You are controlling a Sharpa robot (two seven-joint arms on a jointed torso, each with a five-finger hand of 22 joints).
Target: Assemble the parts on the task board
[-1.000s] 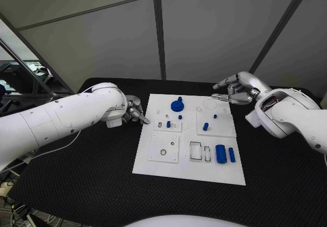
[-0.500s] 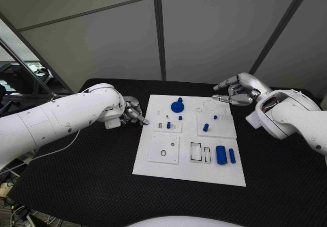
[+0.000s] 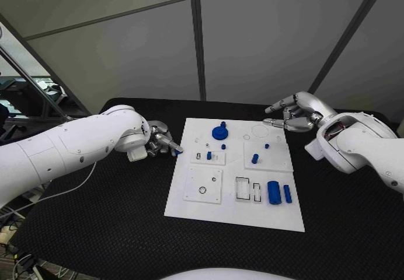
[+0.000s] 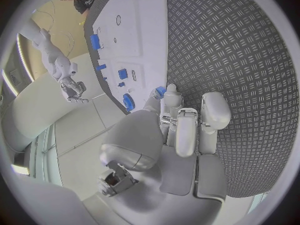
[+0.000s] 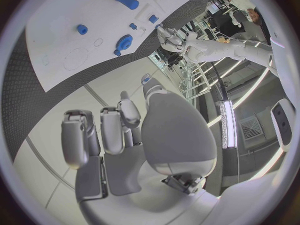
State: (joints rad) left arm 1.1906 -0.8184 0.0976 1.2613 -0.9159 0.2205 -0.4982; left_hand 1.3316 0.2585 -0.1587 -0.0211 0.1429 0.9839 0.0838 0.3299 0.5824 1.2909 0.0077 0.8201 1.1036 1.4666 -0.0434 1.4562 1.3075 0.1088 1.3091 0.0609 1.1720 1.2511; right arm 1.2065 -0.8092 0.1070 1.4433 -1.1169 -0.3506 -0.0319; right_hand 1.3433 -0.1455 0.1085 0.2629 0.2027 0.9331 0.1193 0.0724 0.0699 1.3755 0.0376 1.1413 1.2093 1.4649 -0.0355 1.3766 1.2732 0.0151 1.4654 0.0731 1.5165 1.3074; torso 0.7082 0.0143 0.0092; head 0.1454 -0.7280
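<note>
The white task board [image 3: 244, 211] lies mid-table. On it are a blue gear [image 3: 219, 131], small blue pegs [image 3: 254, 157] and two blue cylinders [image 3: 272, 190] near its right edge. My left hand [image 3: 162, 143] hovers just off the board's left edge with its fingers curled. It pinches a small blue part [image 4: 160, 91] at its fingertips. My right hand [image 3: 292, 115] is raised over the board's far right corner, fingers apart and holding nothing. The gear [image 5: 124, 42] and a cylinder [image 5: 126, 0] are also in the right wrist view.
Black textured table [image 3: 101, 210] surrounds the board, with bare room to the left, right and front. Grey wall panels stand behind the table. A thin cable [image 3: 68, 186] hangs below the left arm.
The right hand has stayed still over the board's far corner. The left hand has barely shifted beside the left edge.
</note>
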